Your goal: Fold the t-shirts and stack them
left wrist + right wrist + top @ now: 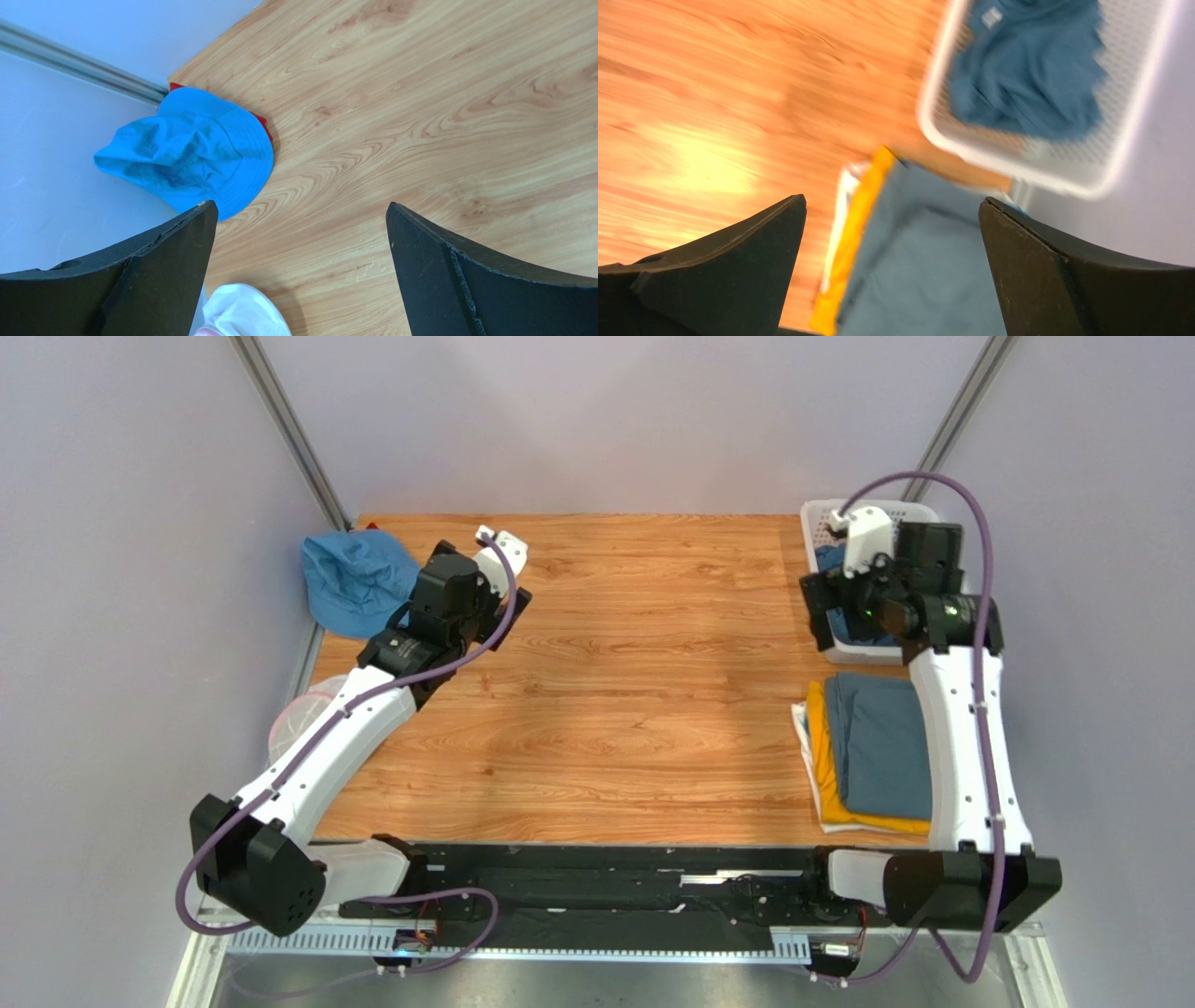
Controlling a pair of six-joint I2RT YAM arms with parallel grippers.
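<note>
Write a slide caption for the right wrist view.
Open right gripper framing the folded stack, slate-blue t-shirt over mustard t-shirt and white t-shirt, beside a white basket holding another blue t-shirt.

On the table [631, 700], at its right edge, 3 folded t-shirts [881, 745] lie stacked: slate-blue on top, mustard-yellow below, white at the bottom. A white basket [814, 532] sits at the table's far-right corner, a blue hat [358, 577] at its far-left corner.

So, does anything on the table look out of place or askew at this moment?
The bright blue hat lies crumpled at the far left corner, partly hanging past the table edge. At the right, the yellow t-shirt and white t-shirt stick out from under the slate-blue t-shirt folded on top.
</note>
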